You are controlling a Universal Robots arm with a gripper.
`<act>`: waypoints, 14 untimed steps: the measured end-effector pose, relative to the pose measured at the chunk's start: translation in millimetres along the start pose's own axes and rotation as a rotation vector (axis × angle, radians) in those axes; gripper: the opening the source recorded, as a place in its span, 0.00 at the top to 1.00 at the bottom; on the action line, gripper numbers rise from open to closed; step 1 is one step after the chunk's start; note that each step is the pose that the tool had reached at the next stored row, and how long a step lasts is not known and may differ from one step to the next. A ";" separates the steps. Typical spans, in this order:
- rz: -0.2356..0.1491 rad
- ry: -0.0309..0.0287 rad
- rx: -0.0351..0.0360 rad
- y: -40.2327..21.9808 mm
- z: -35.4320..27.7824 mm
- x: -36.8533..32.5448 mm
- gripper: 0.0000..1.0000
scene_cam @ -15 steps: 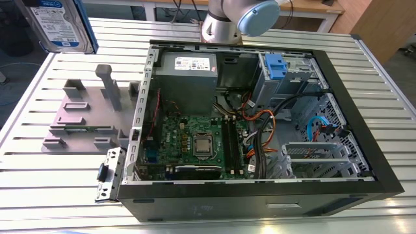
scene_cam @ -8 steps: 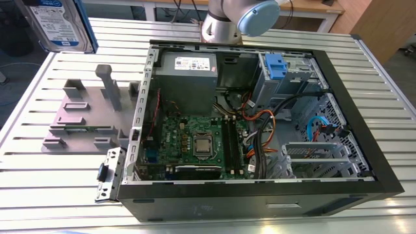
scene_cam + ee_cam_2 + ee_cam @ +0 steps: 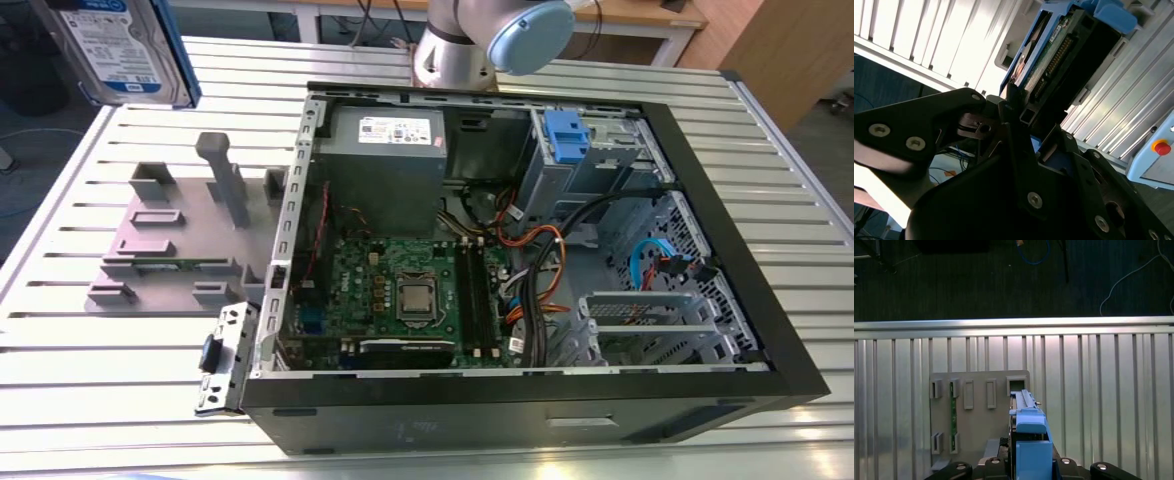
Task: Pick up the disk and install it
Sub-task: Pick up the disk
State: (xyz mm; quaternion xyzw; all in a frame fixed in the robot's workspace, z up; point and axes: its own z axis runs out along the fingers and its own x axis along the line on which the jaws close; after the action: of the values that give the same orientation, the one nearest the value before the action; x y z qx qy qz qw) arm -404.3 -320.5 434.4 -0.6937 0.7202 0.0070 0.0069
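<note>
Fingers (image 3: 1013, 120) around upright disk (image 3: 118, 45), aloft

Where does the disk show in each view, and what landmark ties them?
Exterior view: the disk is in the top corner on the exterior view's left, label facing the camera.
Second wrist view: the disk, edge-on, clamped in the gripper.
First wrist view: its blue edge overlaps the grey stand.
Shared landmark: the slatted table.

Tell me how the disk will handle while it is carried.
The disk looks a rigid metal slab, so probably stiff and heavyish for its size. Its bare circuit board looks fragile. The smooth blue carrier may slip.
</note>
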 end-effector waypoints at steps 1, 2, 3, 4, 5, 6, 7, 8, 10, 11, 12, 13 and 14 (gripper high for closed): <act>0.000 0.0000 0.0000 0.0 -0.3 0.0 0.64; 0.000 -0.0001 0.0001 0.0 -0.4 0.0 0.64; 0.000 0.0000 0.0001 0.0 -0.7 0.0 0.64; 0.000 0.0000 0.0001 0.0 -0.9 0.0 0.64; 0.000 0.0000 0.0000 0.0 -1.1 0.0 0.64; 0.000 -0.0001 0.0000 0.0 -1.3 0.0 0.64; 0.000 0.0000 0.0000 0.0 -1.5 0.0 0.64; 0.000 0.0000 0.0000 0.0 -1.7 0.0 0.64; 0.000 0.0000 0.0000 0.0 -2.1 0.0 0.64; 0.000 0.0000 0.0001 0.0 -2.3 -0.1 0.64; 0.000 0.0000 0.0001 0.0 -2.5 -0.1 0.64; 0.000 0.0000 0.0000 0.0 -2.7 -0.1 0.64; 0.000 0.0000 0.0000 0.0 -3.0 -0.1 0.64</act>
State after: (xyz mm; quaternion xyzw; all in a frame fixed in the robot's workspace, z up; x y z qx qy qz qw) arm -404.2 -320.5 437.4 -0.6937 0.7202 0.0071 0.0069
